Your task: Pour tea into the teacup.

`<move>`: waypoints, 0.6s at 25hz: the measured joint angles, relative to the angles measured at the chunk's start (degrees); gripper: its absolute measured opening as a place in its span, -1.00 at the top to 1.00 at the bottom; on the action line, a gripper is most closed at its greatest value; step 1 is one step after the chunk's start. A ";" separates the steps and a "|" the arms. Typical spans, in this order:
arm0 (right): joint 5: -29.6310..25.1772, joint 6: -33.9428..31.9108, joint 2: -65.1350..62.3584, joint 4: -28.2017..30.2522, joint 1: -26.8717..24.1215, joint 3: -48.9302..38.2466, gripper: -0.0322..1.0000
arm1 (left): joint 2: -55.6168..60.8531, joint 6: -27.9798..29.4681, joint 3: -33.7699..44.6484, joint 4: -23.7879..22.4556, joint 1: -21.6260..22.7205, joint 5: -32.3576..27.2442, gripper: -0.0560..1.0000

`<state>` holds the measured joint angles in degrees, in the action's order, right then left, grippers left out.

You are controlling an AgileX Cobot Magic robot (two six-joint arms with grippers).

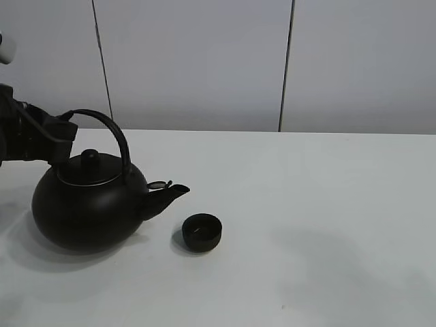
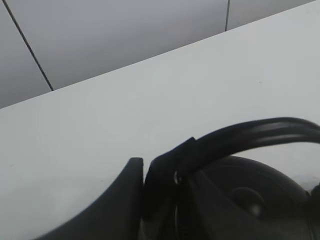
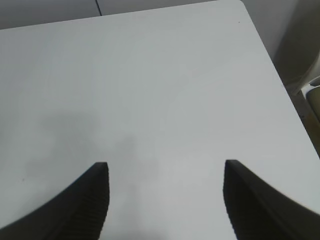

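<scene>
White table (image 1: 340,204), matte, evenly lit. Behind it pale grey wall panels (image 1: 197,61), dark vertical seams (image 1: 286,65).

Obstacles, 2: kettle (image 1: 88,204) on left of table (image 1: 327,204), arched handle standing tall; teacup (image 1: 202,232) near spout tip, apart. Passage: open tabletop right of teacup.

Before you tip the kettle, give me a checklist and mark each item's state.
1. Grip: the left gripper is shut on the kettle handle: ok.
2. Cover: the lid sits on the kettle: ok.
3. Target: the teacup stands upright, mouth open: ok.
4. Aim: the spout is above the teacup: not ok; it ends short, to the cup's left.
5. Tea in the kettle: cannot tell.
6. Other arm: the right gripper is open, empty, over bare table: ok.
</scene>
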<state>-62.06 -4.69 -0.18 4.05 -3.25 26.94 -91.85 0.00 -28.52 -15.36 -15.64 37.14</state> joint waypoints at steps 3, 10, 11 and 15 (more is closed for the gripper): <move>0.06 0.00 0.00 0.00 0.00 0.00 0.06 | 0.00 0.00 0.00 0.00 0.00 -0.37 0.59; 0.06 0.00 0.00 0.00 0.00 0.00 0.06 | 0.00 0.00 -1.55 0.00 -1.17 -2.07 0.59; 0.06 0.00 0.00 0.00 0.00 0.00 0.06 | 0.00 0.00 -1.67 -0.05 -1.22 -2.19 0.59; 0.06 0.00 0.00 0.00 0.00 0.00 0.06 | 0.00 -0.32 -2.22 -0.05 -1.27 -3.79 0.59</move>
<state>-62.00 -4.69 -0.18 4.05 -3.25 26.94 -91.85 -0.32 -30.74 -15.41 -16.91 33.35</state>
